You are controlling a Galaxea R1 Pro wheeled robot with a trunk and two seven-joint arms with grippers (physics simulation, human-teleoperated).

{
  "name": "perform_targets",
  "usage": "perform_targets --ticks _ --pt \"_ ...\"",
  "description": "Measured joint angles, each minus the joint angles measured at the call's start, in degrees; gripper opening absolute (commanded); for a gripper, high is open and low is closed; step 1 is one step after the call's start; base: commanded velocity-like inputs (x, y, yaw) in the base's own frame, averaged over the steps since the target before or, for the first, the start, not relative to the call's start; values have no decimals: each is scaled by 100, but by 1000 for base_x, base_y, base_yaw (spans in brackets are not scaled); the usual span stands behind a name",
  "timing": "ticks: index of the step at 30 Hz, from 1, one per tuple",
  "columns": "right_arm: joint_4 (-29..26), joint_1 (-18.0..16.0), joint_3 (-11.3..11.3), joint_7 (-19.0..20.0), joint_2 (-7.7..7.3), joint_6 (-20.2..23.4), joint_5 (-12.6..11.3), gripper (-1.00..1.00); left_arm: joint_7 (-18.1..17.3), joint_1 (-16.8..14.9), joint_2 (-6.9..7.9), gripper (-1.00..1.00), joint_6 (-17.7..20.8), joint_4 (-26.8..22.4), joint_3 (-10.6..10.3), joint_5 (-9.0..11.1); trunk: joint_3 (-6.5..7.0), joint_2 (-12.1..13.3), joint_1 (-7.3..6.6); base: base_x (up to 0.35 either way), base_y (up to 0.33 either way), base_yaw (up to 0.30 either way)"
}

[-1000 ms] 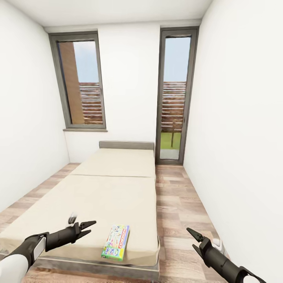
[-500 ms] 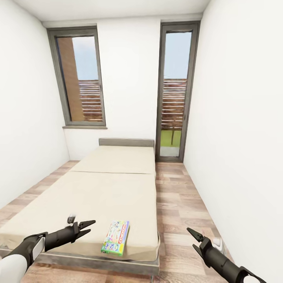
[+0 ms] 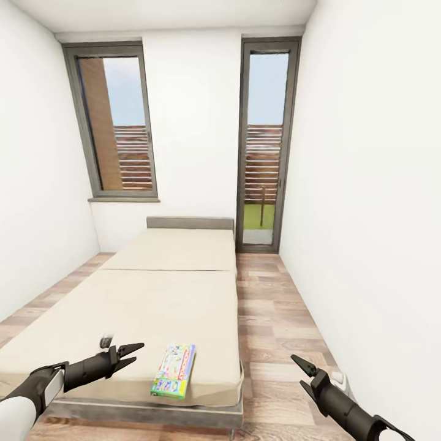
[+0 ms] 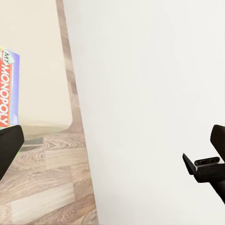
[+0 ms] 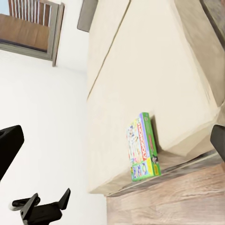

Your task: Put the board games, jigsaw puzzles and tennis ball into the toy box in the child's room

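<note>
Monopoly board game (image 3: 173, 371) lies flat near the foot corner of the bed (image 3: 153, 294), its long axis running roughly toward the headboard; it is not yet picked up. The left gripper (image 3: 130, 353) hovers just beside it, jaws spread and empty. The right gripper (image 3: 300, 372) hangs open over the wood floor (image 3: 269, 318), well off the bed.

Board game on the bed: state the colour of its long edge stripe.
Red, with white MONOPOLY lettering, on the board game; clearest in the left wrist view.
</note>
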Motion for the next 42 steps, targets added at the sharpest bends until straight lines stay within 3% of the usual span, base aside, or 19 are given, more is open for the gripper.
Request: perform_targets --ticks 14,39,42 --pt "2 1 6 -4 -1 -6 13 100 -3 0 133 100 11 -1 2 5 4 0 0 -39 164 -78" --pt "0 3 23 -1 4 -11 26 100 12 0 89 100 -15 1 5 6 4 0 0 7 69 -18" --pt "0 2 35 -16 7 -21 37 100 14 1 86 100 -16 1 5 6 -49 -119 65 0 1 -2"
